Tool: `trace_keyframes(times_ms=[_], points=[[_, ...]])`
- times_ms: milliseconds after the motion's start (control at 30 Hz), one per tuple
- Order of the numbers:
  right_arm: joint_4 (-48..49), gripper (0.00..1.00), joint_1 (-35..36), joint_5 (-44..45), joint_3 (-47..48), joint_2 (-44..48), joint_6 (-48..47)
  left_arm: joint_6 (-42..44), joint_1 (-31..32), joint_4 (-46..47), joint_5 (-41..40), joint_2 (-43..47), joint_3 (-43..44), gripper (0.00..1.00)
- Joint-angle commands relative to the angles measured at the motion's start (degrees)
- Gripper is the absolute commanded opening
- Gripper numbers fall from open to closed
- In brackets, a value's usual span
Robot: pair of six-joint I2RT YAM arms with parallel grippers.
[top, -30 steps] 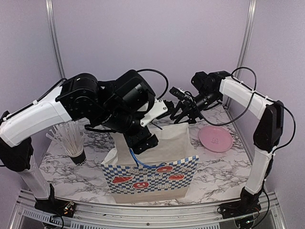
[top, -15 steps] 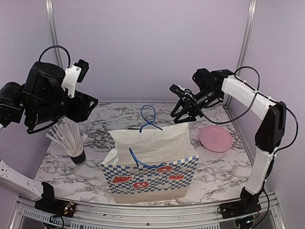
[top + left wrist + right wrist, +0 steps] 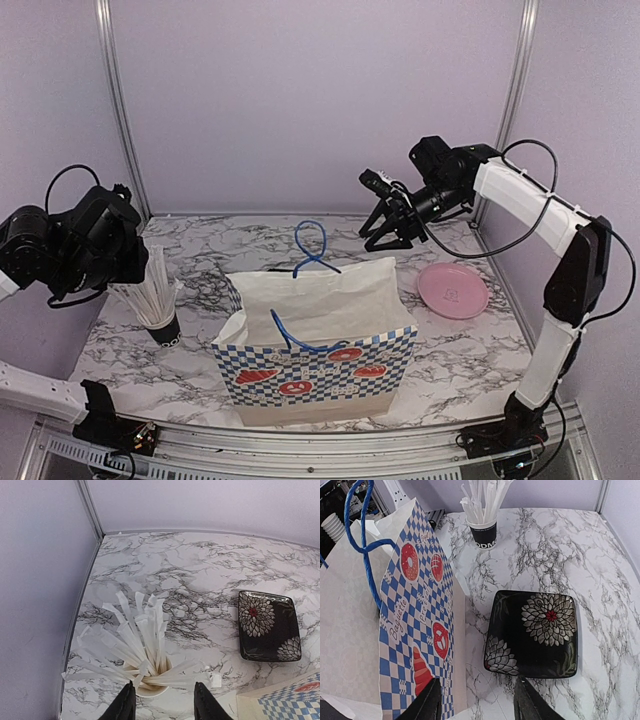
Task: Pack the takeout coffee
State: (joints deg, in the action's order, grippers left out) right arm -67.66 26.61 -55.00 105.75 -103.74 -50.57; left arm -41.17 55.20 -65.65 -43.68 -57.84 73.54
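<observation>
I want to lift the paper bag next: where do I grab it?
Probably the far blue handle, which loops upright above the paper bag's rim, while the near handle droops inside. Come from above and behind with the open right claw, the nearer one.

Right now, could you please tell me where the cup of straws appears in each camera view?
Top external: cup of straws at left, beside the paper bag.
Left wrist: cup bottom centre, bag corner bottom right.
Right wrist: cup top centre, bag at left.
Shared landmark: the checked paper bag.
</observation>
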Motion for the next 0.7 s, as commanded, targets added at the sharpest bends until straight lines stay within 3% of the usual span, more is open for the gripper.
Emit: trace_keyframes(times_ms=[0,533,667], points=[[0.95,0.47,-0.20,-1.03,-0.22,1.44,0.95,-1.95,-4.28,-2.95,1.41,0.10,-2.05,0.39],[1.21,0.46,-0.16,-0.33,-0.81,1.53,1.52,10.20,-16.71,6.94,8.67,-5.34,-7.38,0.27],[1.34,0.45,-0.16,-0.35,-0.76,1.32,1.52,11.94,-18.09,8.93,9.24,-7.28,-7.81,0.17]])
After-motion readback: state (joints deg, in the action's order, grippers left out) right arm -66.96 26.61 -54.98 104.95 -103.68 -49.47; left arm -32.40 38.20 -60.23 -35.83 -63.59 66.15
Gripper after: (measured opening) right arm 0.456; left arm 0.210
